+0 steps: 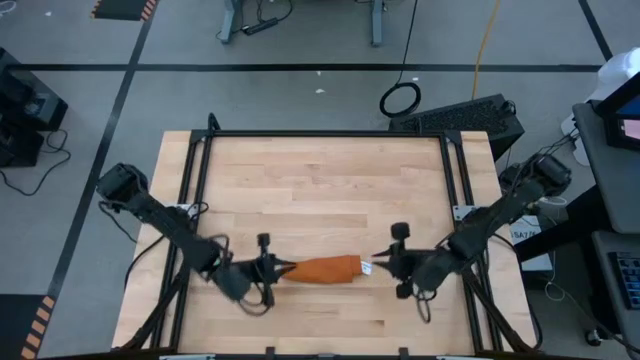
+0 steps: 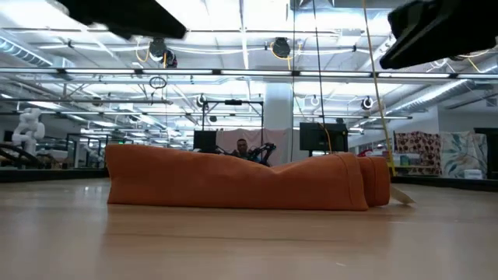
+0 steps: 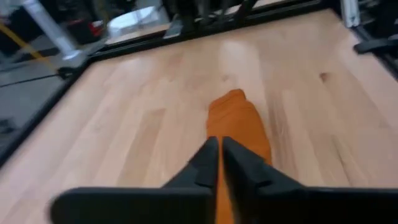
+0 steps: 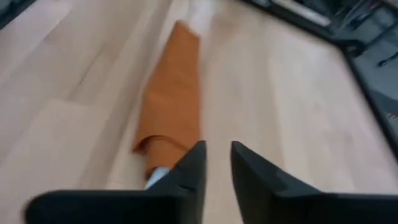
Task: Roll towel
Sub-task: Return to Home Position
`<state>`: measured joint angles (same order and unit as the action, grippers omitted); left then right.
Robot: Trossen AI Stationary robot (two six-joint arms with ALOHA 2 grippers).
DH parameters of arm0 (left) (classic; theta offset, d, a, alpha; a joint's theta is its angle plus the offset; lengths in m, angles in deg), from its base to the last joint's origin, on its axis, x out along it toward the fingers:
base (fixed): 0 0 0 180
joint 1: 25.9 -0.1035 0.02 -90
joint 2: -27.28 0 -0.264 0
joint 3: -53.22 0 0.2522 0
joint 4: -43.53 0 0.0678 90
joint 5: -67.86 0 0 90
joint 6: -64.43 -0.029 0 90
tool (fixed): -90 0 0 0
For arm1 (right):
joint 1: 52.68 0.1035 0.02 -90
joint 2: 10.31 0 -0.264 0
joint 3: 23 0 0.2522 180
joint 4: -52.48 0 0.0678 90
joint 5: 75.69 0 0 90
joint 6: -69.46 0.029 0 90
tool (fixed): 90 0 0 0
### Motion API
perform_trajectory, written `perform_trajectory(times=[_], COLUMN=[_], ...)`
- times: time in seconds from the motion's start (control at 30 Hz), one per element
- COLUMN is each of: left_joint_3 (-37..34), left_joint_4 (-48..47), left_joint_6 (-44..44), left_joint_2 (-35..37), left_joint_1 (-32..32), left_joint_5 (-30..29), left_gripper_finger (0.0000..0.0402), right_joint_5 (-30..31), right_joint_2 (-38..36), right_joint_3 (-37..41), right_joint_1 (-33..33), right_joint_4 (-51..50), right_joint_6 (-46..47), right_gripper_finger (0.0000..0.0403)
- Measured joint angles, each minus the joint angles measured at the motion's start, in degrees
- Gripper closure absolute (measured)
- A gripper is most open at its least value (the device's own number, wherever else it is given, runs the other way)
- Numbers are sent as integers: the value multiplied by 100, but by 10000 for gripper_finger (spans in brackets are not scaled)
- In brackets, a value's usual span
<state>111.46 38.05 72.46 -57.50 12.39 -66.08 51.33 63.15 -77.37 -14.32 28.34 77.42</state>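
1. Light wooden table (image 1: 320,180) edged by a black frame (image 1: 325,134), standing on a grey floor (image 1: 300,90). The low view shows a large hall with ceiling lights and a person (image 2: 243,145) far behind.
2. White tag (image 1: 366,267) at the towel's right end; any print on it is too small to read.
3. Towel (image 1: 325,269): a rust-coloured roll lying on the table's near half, between the two grippers.
4. Left gripper (image 1: 285,268): high above the roll's left end, fingers together.
5. Right gripper (image 1: 383,262): raised well above the table near the tag end, fingers slightly apart and holding nothing.
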Motion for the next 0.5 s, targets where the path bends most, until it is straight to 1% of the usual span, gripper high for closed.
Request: perform_trajectory(times=[0.07,0.13,0.2,0.27,0.43,0.5], left_joint_3=[-316,-595,-878,-1112,-1727,-2020], left_joint_4=[596,1029,1354,1733,2324,2598], left_joint_6=[-323,-438,-593,-832,-1339,-1398], left_joint_2=[79,162,358,544,1198,1372], left_joint_1=[-266,-460,-588,-671,-769,-909], left_joint_5=[474,621,627,616,649,838], left_gripper_finger=[392,392,390,393,397,396], right_joint_5=[120,172,170,142,-656,-964], right_joint_2=[-379,-756,-1094,-1411,-2127,-2315], right_joint_3=[382,732,1073,1409,2092,2267], right_joint_1=[-84,-184,-306,-436,-908,-1110], right_joint_4=[381,719,1131,1441,2428,2726], right_joint_6=[-148,-294,-468,-665,-1207,-1354], right_gripper_finger=[361,389,397,392,400,400])
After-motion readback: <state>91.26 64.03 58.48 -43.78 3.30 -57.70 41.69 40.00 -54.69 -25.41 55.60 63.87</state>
